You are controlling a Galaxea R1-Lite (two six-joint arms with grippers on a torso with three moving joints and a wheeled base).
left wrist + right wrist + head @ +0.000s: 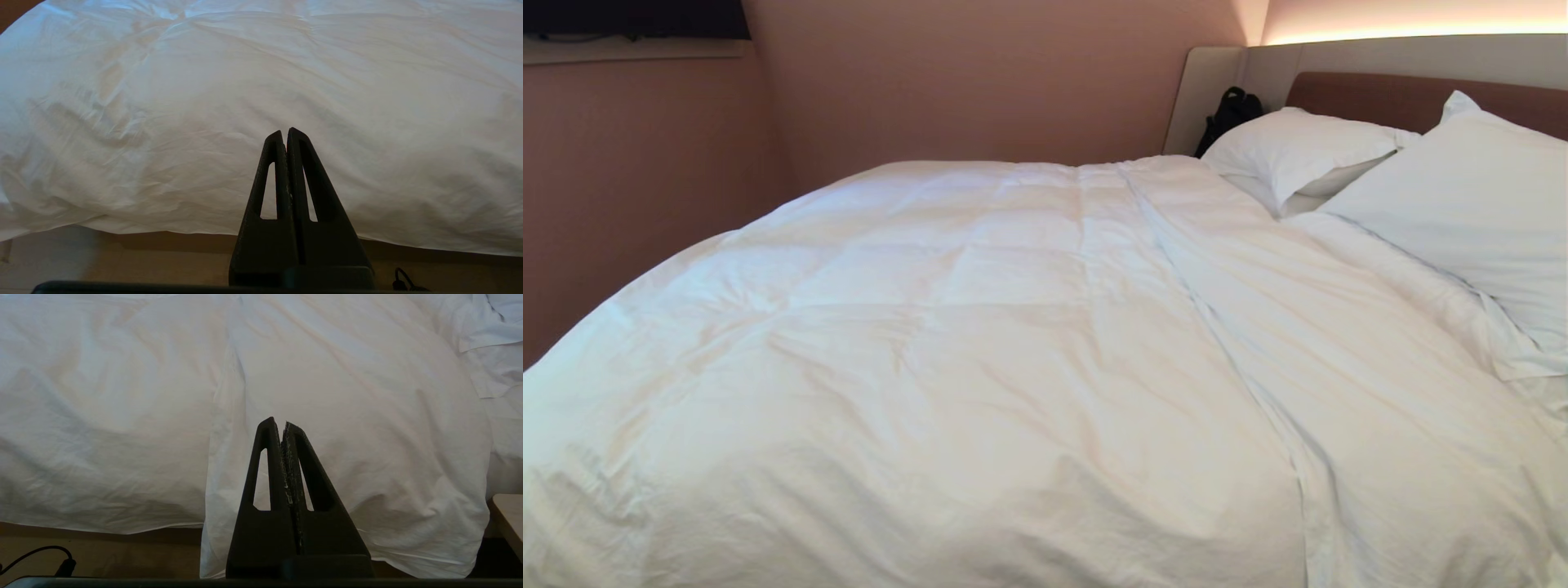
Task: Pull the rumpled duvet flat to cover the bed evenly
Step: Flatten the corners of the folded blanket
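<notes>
The puffy white duvet (980, 343) lies spread over most of the bed (1380, 94), with shallow wrinkles and faint square stitching. Toward the pillows a flatter white stretch of cloth (1347, 384) starts at a long straight fold. Neither arm shows in the head view. In the left wrist view my left gripper (285, 131) is shut and empty, held level before the duvet (196, 106) where it hangs over the bed's near side. My right gripper (278, 421) is also shut and empty. It faces the fold (220, 428) where the flatter cloth hangs lower than the puffy part.
Two white pillows (1298, 147) (1470, 204) lean at the brown headboard. A black bag (1229, 114) sits in the far corner beside the headboard. A pink wall (645, 180) runs close along the bed's far side. A black cable (41, 555) and a pale table corner (508, 518) show low down.
</notes>
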